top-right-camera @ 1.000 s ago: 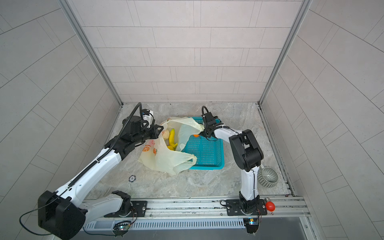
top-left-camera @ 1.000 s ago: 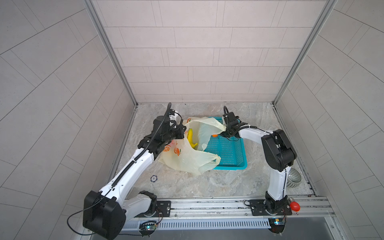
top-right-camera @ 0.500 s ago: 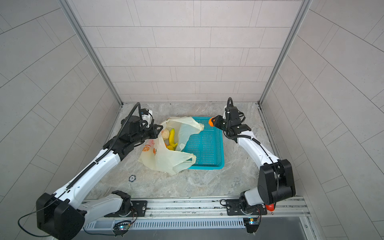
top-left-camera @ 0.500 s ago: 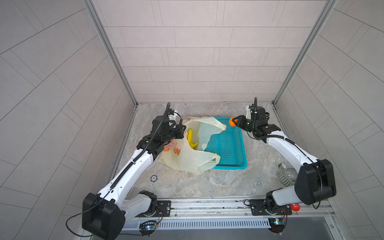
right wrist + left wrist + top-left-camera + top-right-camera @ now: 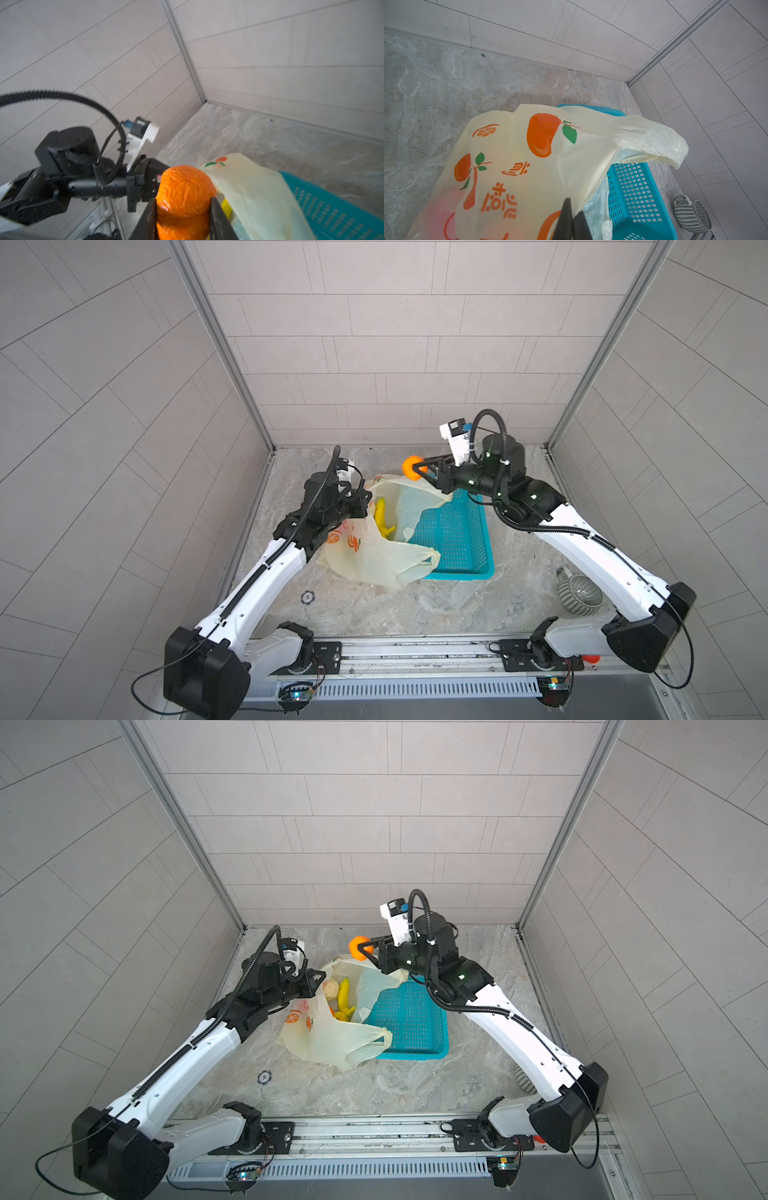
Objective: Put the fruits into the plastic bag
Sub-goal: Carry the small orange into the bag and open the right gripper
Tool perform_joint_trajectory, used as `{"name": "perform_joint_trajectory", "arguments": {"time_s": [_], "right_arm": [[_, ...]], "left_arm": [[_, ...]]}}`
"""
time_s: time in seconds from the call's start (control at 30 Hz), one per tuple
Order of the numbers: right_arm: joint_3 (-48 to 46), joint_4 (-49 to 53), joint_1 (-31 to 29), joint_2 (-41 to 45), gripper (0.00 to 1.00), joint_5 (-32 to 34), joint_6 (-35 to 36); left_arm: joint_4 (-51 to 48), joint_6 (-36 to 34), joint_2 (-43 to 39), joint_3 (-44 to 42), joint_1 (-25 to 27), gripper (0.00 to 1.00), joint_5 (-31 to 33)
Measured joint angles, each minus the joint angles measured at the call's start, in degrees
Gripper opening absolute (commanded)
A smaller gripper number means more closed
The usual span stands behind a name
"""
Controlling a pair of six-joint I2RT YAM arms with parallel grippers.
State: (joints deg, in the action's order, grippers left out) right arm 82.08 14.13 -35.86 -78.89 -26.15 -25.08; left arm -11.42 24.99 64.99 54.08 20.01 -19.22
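- The orange fruit (image 5: 409, 466) is seen clamped between the two fingers of the right gripper (image 5: 419, 471), well clear of the floor; in the right wrist view the fingers (image 5: 149, 216) are pressed against both its sides.
- The left gripper (image 5: 366, 501) is closed, with the film of the plastic bag (image 5: 374, 560) pinched at its near rim. In the left wrist view the closed tips (image 5: 569, 207) are shown against the printed side (image 5: 519, 155).
- The bag's mouth is thereby held up and open. Inside it, just beyond the left gripper, a yellow banana (image 5: 344, 992) and a pale beige fruit (image 5: 330, 988) can be made out.
- Now the relation that matters: the open mouth is judged to lie below the right gripper and slightly ahead of its fingertips, towards the left gripper.
- The carried fruit appears to sit over the bag's far rim (image 5: 374, 973), not yet over the middle of the opening.
- That slack far flap is draped onto the teal basket (image 5: 457, 539), under the right gripper's wrist.
- The fruit is round, so no long axis needs lining up; only the position over the mouth counts.
- A short advance and a lowering are probably called for before release; dropped from here, the fruit might be caught by the flap and rolled into the basket.
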Motion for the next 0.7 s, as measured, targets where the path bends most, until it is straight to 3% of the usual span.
{"name": "perform_joint_trajectory", "arguments": {"time_s": [0.2,0.5,0.6,0.7], "right_arm": [[-6.1,-1.9,-2.2,-8.5,0.20,-0.6,-2.1],[-3.4,-1.7,-1.7,-20.1,0.24,2.0,-3.3],[-0.2,-1.6,-1.7,-23.6,0.31,2.3,-3.3],[2.3,-1.4,-1.7,-26.0,0.47,2.4,-3.7]], "left_arm": [[0.0,0.0,-0.1,0.0,0.0,0.00,0.2],[0.0,0.0,-0.7,0.0,0.0,0.00,0.5],[0.0,0.0,-0.7,0.0,0.0,0.00,0.4],[0.0,0.0,-0.7,0.0,0.0,0.00,0.4]]}}
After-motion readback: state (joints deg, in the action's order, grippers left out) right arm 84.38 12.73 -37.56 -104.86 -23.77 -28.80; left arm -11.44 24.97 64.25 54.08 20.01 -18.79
